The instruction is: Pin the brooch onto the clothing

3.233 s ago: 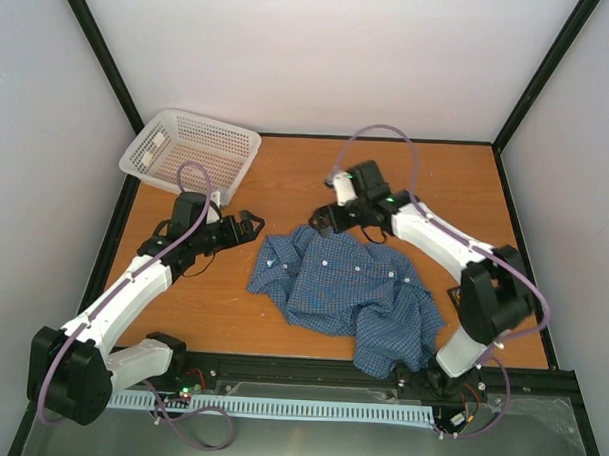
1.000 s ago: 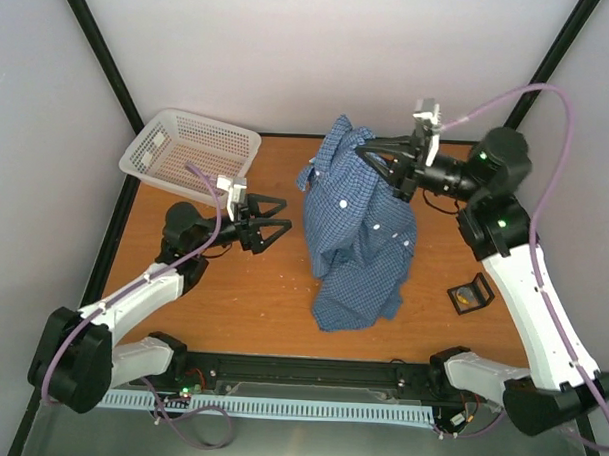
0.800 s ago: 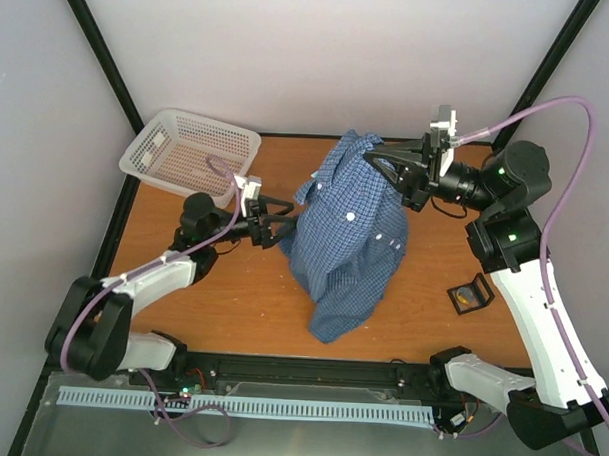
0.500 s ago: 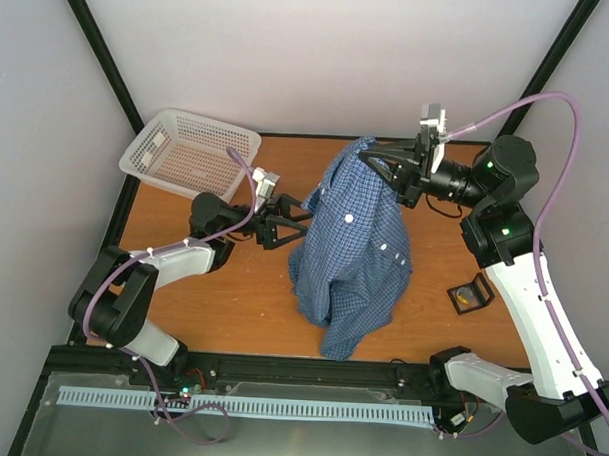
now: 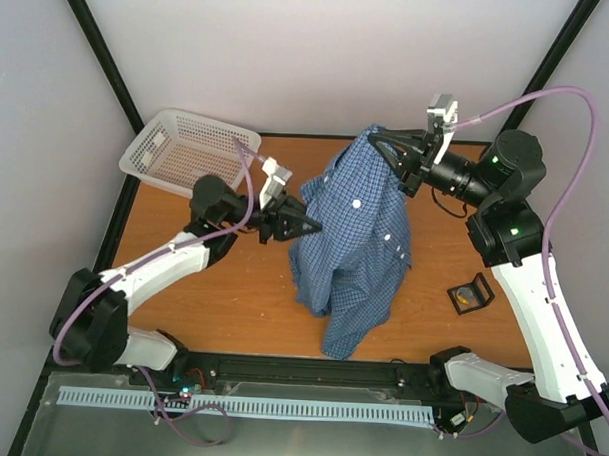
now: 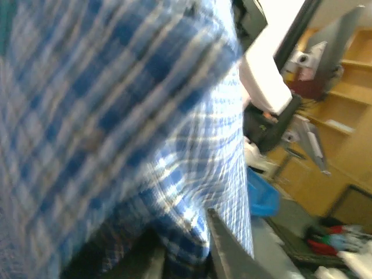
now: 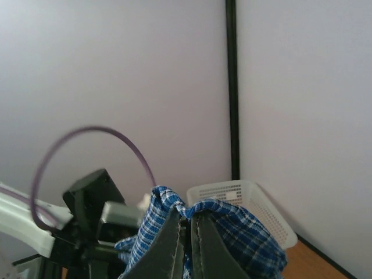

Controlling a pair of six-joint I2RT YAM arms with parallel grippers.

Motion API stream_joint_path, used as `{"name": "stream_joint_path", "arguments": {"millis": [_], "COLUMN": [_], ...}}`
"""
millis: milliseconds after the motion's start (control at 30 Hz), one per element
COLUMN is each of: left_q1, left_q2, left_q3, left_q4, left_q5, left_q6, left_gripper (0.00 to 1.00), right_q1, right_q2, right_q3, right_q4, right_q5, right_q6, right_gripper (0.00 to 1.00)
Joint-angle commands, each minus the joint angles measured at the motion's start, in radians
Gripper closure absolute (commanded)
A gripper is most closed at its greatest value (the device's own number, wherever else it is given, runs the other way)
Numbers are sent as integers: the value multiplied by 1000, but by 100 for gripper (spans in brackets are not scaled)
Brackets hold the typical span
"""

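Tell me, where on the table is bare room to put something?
Bare wood of the orange wooden table lies front-left of the hanging blue checked shirt, and between the shirt and the small black box. The middle is crowded: left gripper and right gripper meet the shirt.

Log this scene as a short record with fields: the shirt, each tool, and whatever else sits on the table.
shirt: blue checked, lifted, hanging from its top
right tool: shut on the shirt's top
left tool: closed on the shirt's left edge, cloth between its fingers
black box: on the table, right of the shirt, apart from it
basket: white, at the table's far left corner
brooch: not made out
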Motion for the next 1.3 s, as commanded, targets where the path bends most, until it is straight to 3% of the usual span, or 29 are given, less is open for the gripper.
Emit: {"name": "stream_joint_path", "arguments": {"millis": [0,33,133,200,300,467,567,700,767,867,1033,1067,1100,1133,1167,1200,1233,1267], "left_q1": [6,6,7,7,6,6,6,6,6,6,34,63,90,130,172,207,229,241], "left_q2": [-127,-155,-237,-263,-280,-266,-236,-201,-181,-125,114,188,264,368,481,607,718,790], "left_q3": [239,290,468,603,806,1045,1126,1145,1140,1125,1113,1124,1153,1233,1375,1529,1735,1815], "left_q4": [-706,-795,-990,-1068,-1155,-1159,-1140,-1159,-1208,-1269,-1346,-1349,-1367,-1434,-1539,-1651,-1753,-1834], "left_q5": [-245,-329,-509,-551,-518,-307,-234,-282,-387,-668,-1120,-1171,-1209,-1229,-1199,-1162,-1156,-1166], "left_q6": [500,565,731,795,852,833,805,814,836,864,945,943,931,887,834,790,755,735], "left_gripper": [94,98,99,99,99,99,99,99,99,99,98,90,69,62,65,63,44,28], "right_q1": [5,5,5,5,4,5,5,5,5,5,5,5,4,3,3,2,2,2], "right_q2": [-39,-54,-116,-157,-215,-301,-323,-310,-301,-272,-200,-173,-135,-89,-28,68,138,205], "right_q3": [82,98,130,156,201,255,254,244,216,156,-39,-85,-126,-147,-149,-116,-64,-20], "right_q4": [-100,-126,-152,-162,-163,-66,13,31,31,-11,15,45,63,75,64,-3,-93,-197], "right_q5": [146,177,246,270,283,177,124,174,240,377,712,772,825,861,882,901,901,901], "right_q6": [-104,-128,-183,-212,-226,-163,-104,-73,-59,-33,-53,-69,-79,-100,-119,-123,-125,-121], "right_gripper": [97,97,97,97,97,97,97,97,97,97,98,97,97,95,82,61,48,41]}}
